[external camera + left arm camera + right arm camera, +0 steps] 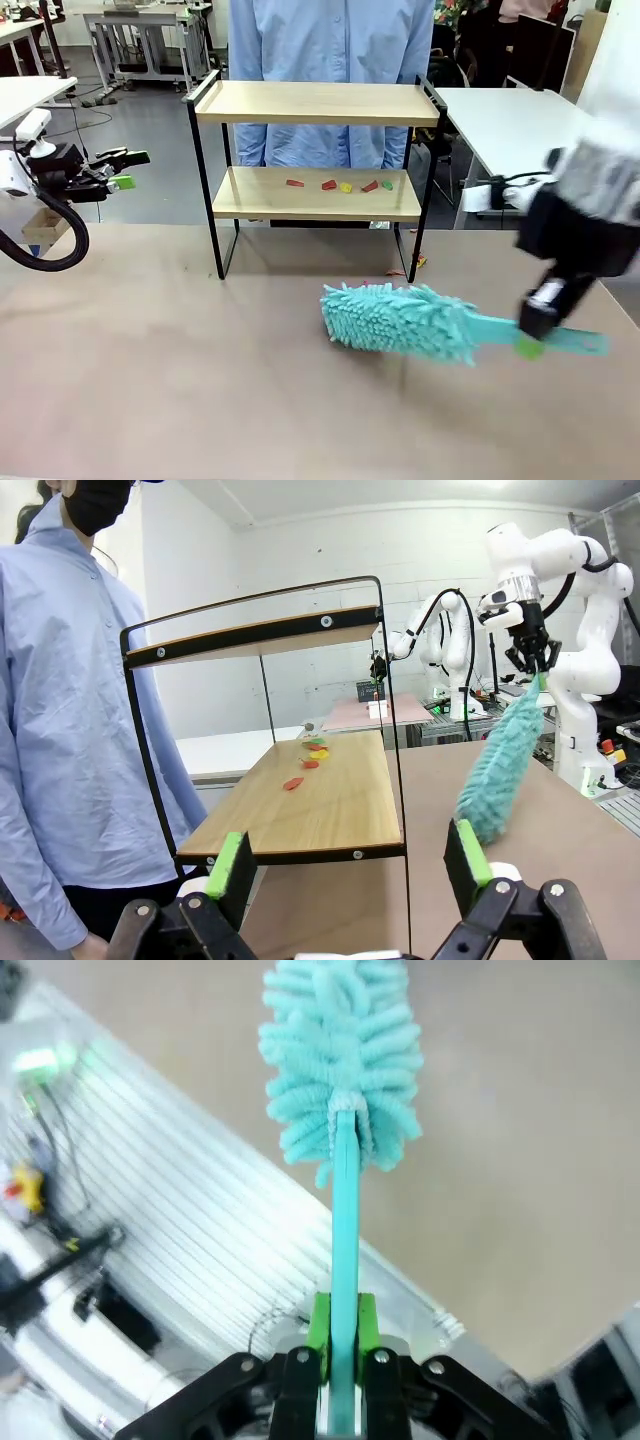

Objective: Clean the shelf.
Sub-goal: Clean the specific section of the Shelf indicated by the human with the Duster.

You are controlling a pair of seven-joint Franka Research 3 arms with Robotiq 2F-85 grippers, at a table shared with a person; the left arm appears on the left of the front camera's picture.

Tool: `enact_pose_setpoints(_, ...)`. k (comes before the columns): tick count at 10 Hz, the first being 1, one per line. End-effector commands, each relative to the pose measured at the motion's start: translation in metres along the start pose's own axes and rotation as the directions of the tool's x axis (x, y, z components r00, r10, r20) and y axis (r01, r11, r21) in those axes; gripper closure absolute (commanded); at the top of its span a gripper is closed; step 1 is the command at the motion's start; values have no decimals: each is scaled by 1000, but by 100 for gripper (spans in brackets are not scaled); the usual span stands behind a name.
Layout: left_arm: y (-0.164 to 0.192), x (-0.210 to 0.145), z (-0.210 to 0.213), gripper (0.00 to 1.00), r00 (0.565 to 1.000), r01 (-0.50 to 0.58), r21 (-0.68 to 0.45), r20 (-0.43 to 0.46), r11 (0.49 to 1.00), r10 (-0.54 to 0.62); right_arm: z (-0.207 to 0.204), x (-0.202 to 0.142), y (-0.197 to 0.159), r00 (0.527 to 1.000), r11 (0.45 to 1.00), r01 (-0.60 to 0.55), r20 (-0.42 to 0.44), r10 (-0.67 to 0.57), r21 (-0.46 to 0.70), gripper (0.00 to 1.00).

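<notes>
We work at a brown table (pixel 150 380), with a person in a light blue shirt (pixel 330 40) standing behind its far edge. The shelf (pixel 315 103) stands at the middle of that far edge, with small coloured scraps (pixel 340 186) on its lower board. Our right gripper (pixel 529 340), by the right edge and nearer us than the shelf, clamps the handle of a turquoise duster (pixel 400 322). The duster's fluffy head points toward the table's middle. Our left gripper (pixel 118 168) hovers at the left edge, jaws wide, well apart from the shelf.
</notes>
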State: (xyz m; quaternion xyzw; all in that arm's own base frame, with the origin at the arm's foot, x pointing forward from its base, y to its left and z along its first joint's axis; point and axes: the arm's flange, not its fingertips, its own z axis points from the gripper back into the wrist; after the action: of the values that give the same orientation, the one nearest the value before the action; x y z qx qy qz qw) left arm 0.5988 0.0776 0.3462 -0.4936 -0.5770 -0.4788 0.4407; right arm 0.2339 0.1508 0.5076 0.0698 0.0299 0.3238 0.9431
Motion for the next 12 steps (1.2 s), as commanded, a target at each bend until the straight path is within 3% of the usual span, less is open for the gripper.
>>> enact_pose_setpoints(1,-2,3,0,0,1000,4,-4,-3,1000,-4,37,-34,-27,990,991,-135,-28,135,13,87)
enact_pose_setpoints(4,-2,3,0,0,1000,4,-4,-3,1000,-4,59,-76,-37,993,994,-108,-50,109,21,87)
enact_pose_setpoints(5,-2,3,0,0,1000,4,-4,-3,1000,-4,60,-69,-40,997,999,-42,59,42,-6,87)
enact_pose_setpoints(6,-2,3,0,0,1000,4,-4,-3,1000,-4,56,-72,-31,993,994,-100,-61,102,34,87)
enact_pose_setpoints(12,-2,3,0,0,1000,4,-4,-3,1000,-4,56,-72,-31,993,994,-100,-61,102,34,87)
